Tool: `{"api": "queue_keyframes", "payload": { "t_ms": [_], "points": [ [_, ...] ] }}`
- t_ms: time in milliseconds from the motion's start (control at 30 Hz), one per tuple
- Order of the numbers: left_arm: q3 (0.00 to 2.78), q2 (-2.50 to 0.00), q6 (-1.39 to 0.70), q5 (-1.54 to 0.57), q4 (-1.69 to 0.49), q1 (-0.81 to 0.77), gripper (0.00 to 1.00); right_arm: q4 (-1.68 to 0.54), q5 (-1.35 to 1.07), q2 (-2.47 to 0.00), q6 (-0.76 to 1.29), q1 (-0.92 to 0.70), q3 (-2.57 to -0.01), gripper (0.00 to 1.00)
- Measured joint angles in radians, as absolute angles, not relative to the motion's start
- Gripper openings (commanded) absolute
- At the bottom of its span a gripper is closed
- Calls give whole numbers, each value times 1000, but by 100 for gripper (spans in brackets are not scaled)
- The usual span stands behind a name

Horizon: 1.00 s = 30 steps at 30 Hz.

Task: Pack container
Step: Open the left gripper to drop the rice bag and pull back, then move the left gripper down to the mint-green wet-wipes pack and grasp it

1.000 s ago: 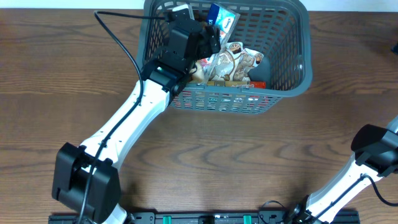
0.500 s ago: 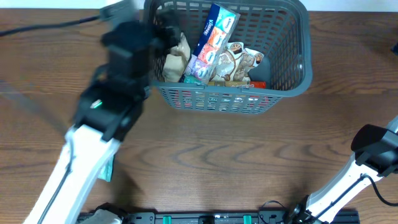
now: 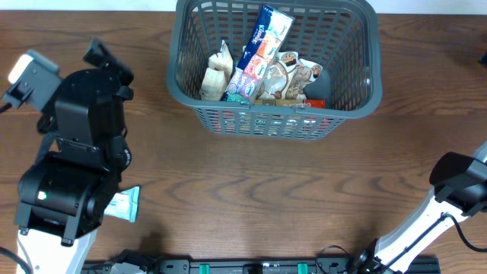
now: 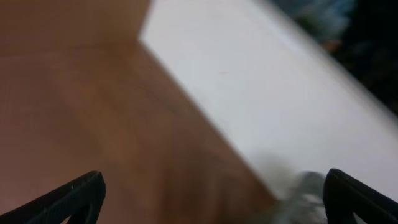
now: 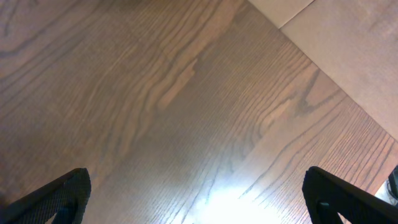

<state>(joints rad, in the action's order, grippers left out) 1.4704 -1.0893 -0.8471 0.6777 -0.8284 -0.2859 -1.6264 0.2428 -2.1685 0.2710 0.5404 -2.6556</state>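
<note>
1. The container (image 3: 358, 99) stands far centre on the desk (image 3: 266, 190), upright and partly filled.
2. Already in: a tall blue-orange pkt (image 3: 259, 47) leaning upright mid-basket, a beige pkt (image 3: 215, 72) to its left, printed pkts (image 3: 293, 76) to its right, and a red item (image 3: 316, 103) at the near-right bottom. Can't tell what's underneath.
3. Left to do, by my read: a teal pkt (image 3: 125, 204) lies on the desk near left, well apart from the container and partly under the left arm (image 3: 76, 175).
4. left tool (image 4: 211, 199): fingers spread wide, nothing betw. them. Wrist view is blurred, showing only desk + a white surface.
5. right tool (image 5: 199, 193): also spread wide and empty, w/ bare desk below. The right arm (image 3: 456, 186) is near right, well away from the container.
6. Judgement: mostly packed. The teal pkt is prob. the last one, as no other loose pkts show on the desk.
</note>
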Motion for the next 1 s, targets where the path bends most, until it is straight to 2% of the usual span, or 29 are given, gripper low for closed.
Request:
{"api": "queue_keyframes", "payload": {
  "t_ms": [233,467,667,1000],
  "points": [
    [1470,-1109,-1006,686,-1179,-144,99,-1626,243,-2168,271,540,-2656,99],
    [1471,-1200,-1299,611,-1491,42,99,-1626,243,-2168,271,540,-2656,99],
    [1471,-1374,-1428,499,-1518,143,99,-1626,243,-2168,271,540,-2656,99],
    [1424,-1642,-1700,331,-1477,168,99,-1626,243,-2168,271,540,-2656,99]
  ]
}}
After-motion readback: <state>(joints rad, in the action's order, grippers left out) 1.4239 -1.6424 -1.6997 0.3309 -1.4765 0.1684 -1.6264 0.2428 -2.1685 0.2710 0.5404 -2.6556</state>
